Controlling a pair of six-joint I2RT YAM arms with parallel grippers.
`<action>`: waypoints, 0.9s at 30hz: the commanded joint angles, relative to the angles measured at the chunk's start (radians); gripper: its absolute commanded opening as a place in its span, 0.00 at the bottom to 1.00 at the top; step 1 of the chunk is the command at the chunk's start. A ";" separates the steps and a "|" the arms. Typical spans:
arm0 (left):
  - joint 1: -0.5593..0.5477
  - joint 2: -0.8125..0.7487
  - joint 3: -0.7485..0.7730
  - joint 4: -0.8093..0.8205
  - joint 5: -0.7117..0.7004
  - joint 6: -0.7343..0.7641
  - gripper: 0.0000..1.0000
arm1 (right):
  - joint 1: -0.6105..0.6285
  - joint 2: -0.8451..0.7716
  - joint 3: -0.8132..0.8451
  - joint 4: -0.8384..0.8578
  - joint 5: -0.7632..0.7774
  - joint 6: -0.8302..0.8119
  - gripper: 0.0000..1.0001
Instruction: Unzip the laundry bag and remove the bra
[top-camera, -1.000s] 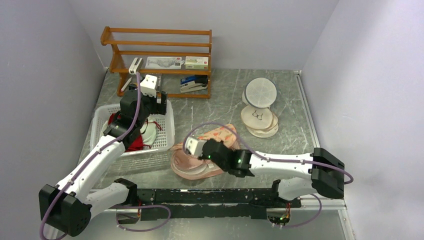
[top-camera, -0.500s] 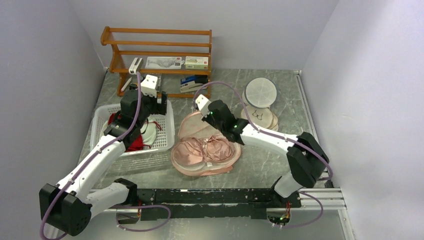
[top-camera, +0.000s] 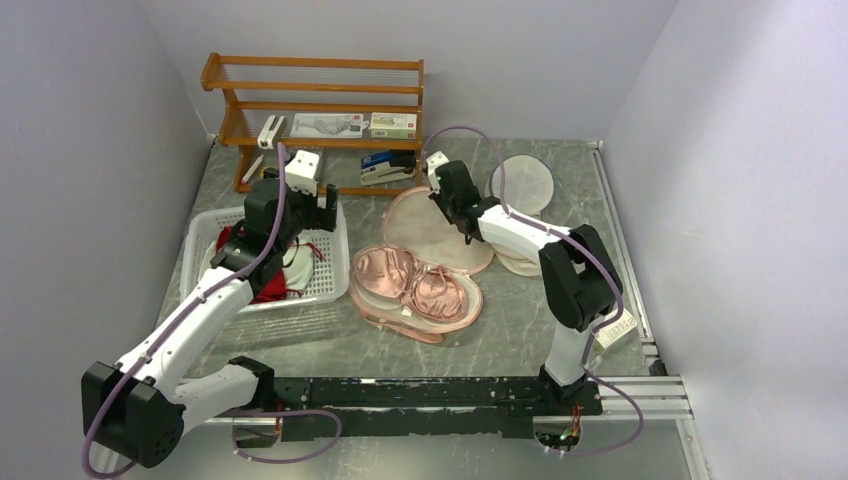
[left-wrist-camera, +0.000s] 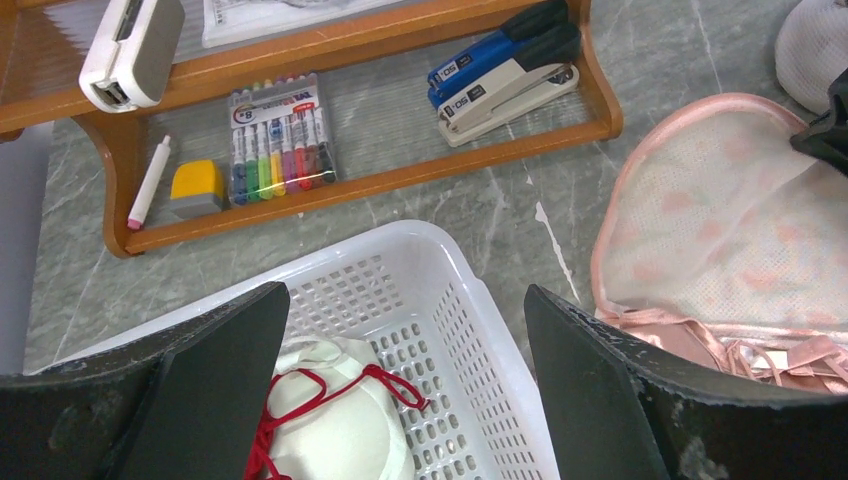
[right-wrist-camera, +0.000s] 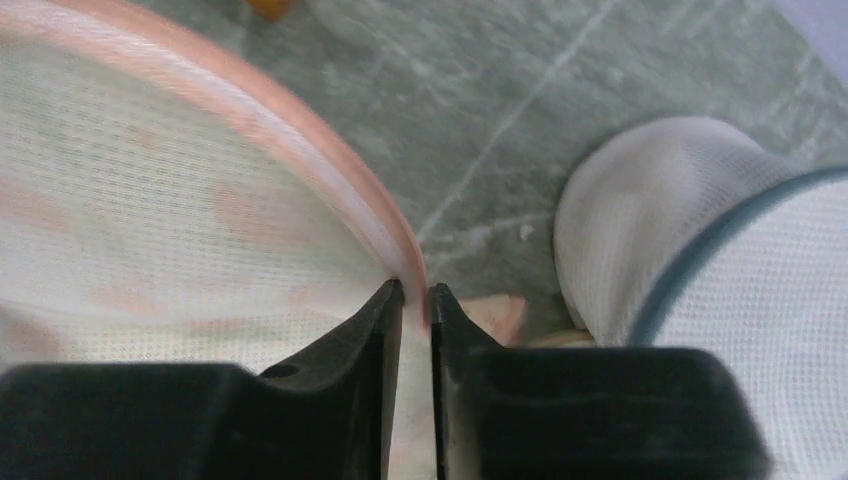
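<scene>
The peach-pink laundry bag (top-camera: 425, 225) lies unzipped in the middle of the table, its upper half folded back toward the shelf. The pale pink bra (top-camera: 415, 288) lies exposed in the lower half. My right gripper (top-camera: 449, 205) is opening at the pink trim of the folded-back flap (right-wrist-camera: 330, 190), letting it go. The flap also shows in the left wrist view (left-wrist-camera: 730, 215). My left gripper (top-camera: 318, 207) is open and empty above the far right corner of the white basket (left-wrist-camera: 430, 290).
The white basket (top-camera: 330, 280) holds a dark red garment (top-camera: 262, 285) and a cream cup with red string (left-wrist-camera: 335, 420). A wooden shelf (top-camera: 315, 110) with staplers and markers stands behind. Cream round pouches (top-camera: 525, 185) lie right of the bag.
My right gripper has swung from the bag's near edge back toward the shelf, pulling the top half open. The bra is now uncovered. The left arm has barely moved.
</scene>
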 joint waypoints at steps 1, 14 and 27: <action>0.003 0.013 0.007 0.032 0.037 -0.014 0.99 | -0.046 -0.069 -0.015 -0.023 0.208 0.177 0.35; -0.065 0.031 -0.011 0.029 0.051 0.009 0.99 | -0.155 -0.613 -0.270 -0.288 -0.260 0.483 0.87; -0.271 0.064 -0.015 -0.099 0.427 -0.410 0.99 | -0.155 -1.053 -0.551 -0.331 -0.427 0.622 0.88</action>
